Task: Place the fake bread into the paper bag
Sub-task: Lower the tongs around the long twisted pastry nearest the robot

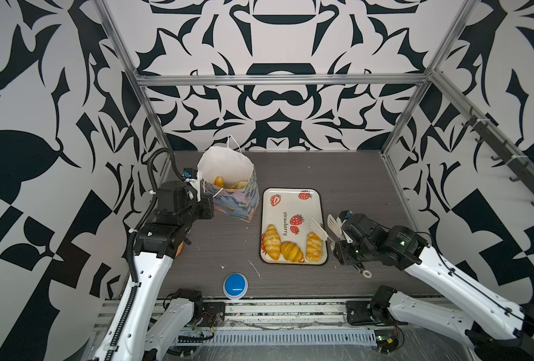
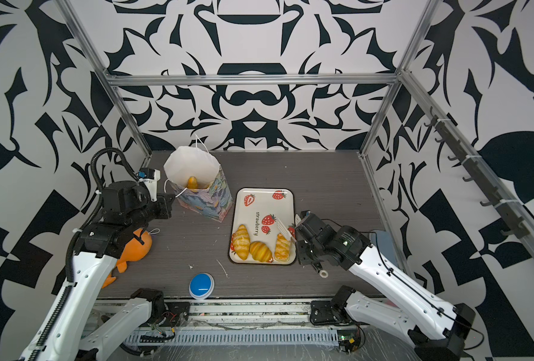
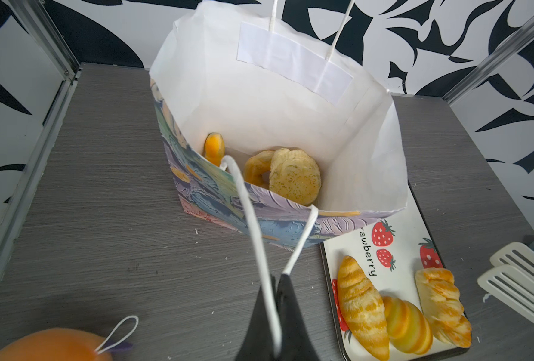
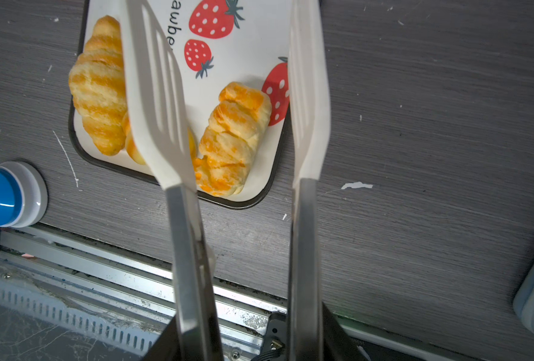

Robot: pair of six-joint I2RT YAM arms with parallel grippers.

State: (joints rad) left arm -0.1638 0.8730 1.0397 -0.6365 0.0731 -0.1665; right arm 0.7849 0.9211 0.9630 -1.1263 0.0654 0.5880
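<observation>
Inside the paper bag only a croissant tip, a ring doughnut and a round bun show, the bag's floor hidden; three more pieces of fake bread lie on the strawberry tray beside it. The left gripper is clenched on the bag's cord handle; the right gripper grasps white tongs, blades apart over the tray, one masking the middle croissant in the right wrist view. An orange plush toy lies half under the left arm

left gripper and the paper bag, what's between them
The bag's white cord handle, pinched in the shut left gripper, runs to the paper bag over bare grey table, in the left wrist view.
</observation>
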